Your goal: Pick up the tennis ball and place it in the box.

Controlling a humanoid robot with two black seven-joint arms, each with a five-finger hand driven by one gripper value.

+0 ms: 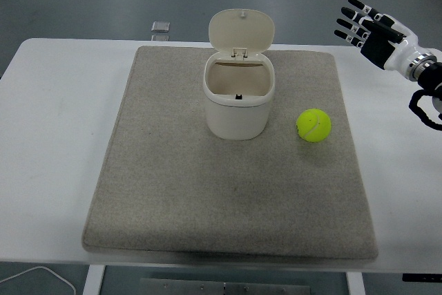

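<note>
A yellow-green tennis ball (313, 125) lies on the grey mat (173, 184), to the right of a cream bin (237, 98) with its lid flipped up and its inside empty. My right hand (366, 27) is raised above the table's far right corner, well behind and to the right of the ball, fingers spread and holding nothing. The left arm does not show.
The mat lies on a white table (55, 122). A small grey square object (160, 27) sits at the table's far edge, behind the mat. A white cable (41, 278) runs below the table's near left corner.
</note>
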